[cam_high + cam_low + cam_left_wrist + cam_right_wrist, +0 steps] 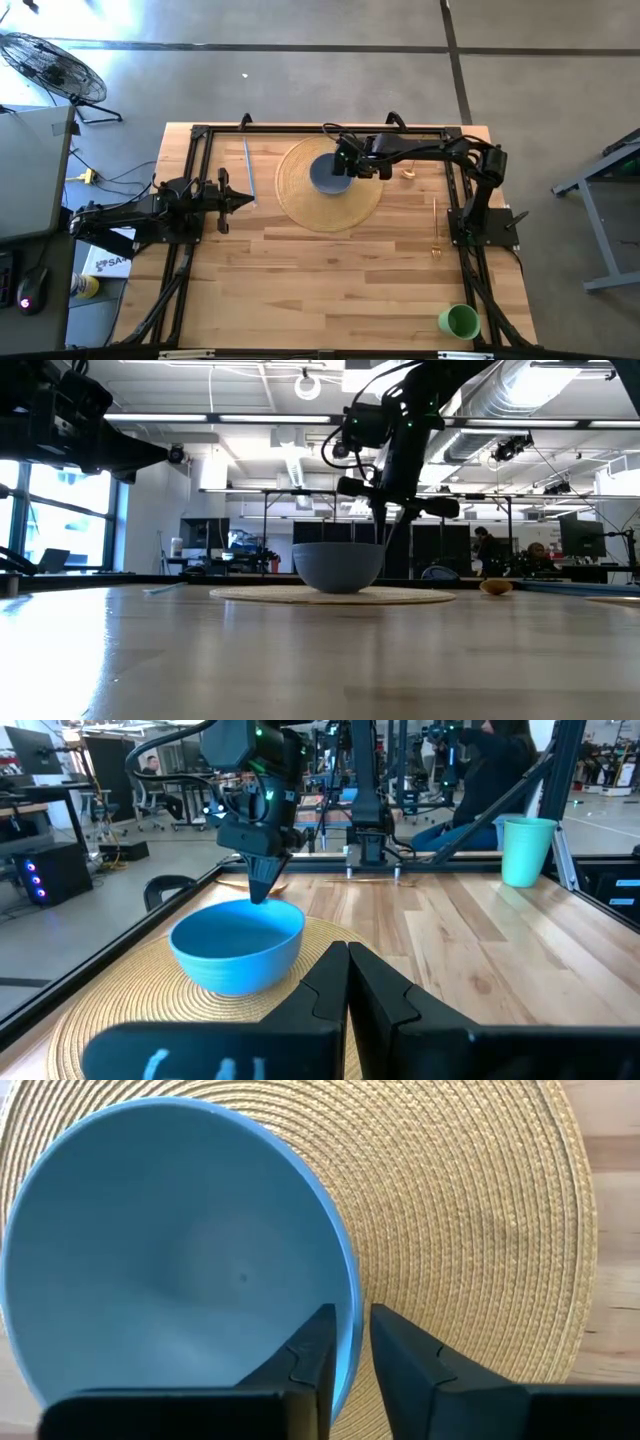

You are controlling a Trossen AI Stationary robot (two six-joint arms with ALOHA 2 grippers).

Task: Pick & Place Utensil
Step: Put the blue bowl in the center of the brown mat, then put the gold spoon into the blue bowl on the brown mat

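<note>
Right gripper [343, 168] sits at the rim of the blue bowl [330, 174] on the woven mat [300, 196]; fingers nearly closed, one each side of the rim, but opening, no longer pinching the bowl; no utensil in them. Left gripper [246, 201] waits off the mat's edge, fingers together, holding nothing.

Utensils lie untouched on the surface [330, 270]: a thin pale rod [247, 164] beside the mat near the left arm, a slim stick [435, 220] by the right arm's base.

Judgement: steady the bowl or let go cleanly without tipping it; then approach a utensil low and across its shaft.

High view shows both utensils and the green cup [459, 321]; right wrist view alone shows the bowl empty; low view shows the gripper coming straight down at the rim.
</note>
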